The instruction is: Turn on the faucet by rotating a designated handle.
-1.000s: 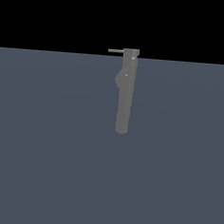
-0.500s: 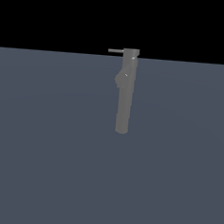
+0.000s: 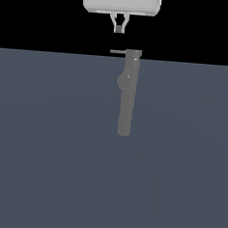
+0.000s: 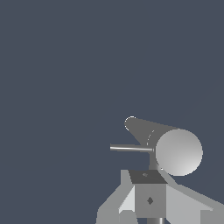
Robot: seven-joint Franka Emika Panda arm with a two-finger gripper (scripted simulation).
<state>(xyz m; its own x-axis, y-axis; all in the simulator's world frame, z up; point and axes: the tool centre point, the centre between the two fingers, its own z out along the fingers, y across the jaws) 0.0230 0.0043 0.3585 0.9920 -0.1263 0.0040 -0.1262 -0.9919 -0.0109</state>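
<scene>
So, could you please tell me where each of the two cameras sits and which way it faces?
Exterior view: off the arm, looking across the grey floor at the upright faucet; the white gripper hangs above the handle.
Wrist view: on the wrist, looking down the faucet onto its capped end; gripper parts fill the picture's edge.
Shared: faucet, handle, gripper.

The arm's white housing [image 3: 121,2] is cut off at twelve o'clock in the exterior view. The gripper [image 3: 119,28] below it is too small to judge its jaws. In the wrist view the fingers [image 4: 149,200] run off at six o'clock.
</scene>
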